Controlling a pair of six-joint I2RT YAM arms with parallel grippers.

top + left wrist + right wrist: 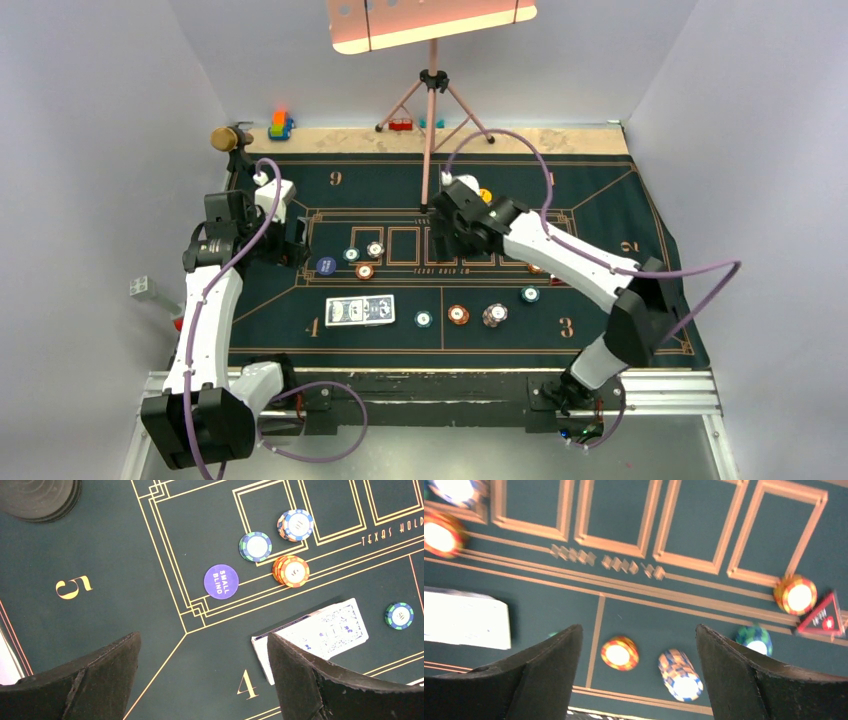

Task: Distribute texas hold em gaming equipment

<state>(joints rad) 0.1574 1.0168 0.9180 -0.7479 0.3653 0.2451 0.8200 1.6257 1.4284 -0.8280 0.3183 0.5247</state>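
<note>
A blue-backed deck of cards (pixel 360 311) lies on the green felt near the "4". Chips sit in two groups: a purple "small blind" disc (pixel 325 266), a teal chip (pixel 351 254), a whitish stack (pixel 374 249) and an orange stack (pixel 365 271) at left; a teal chip (pixel 424 320), orange chip (pixel 458 314) and whitish stack (pixel 495 315) toward the front. My left gripper (pixel 204 642) hangs open over bare felt, beside the deck (pixel 320 632). My right gripper (pixel 639 630) is open above an orange chip (pixel 619 653) and a white-blue stack (pixel 680 675), holding nothing.
A gold-headed microphone (pixel 230 138) and toy blocks (pixel 281 125) stand at the back left. A tripod (pixel 432 110) rises at the back centre. A yellow chip (pixel 485 196) lies behind the right arm, and a red triangular marker (pixel 824 617) lies at right.
</note>
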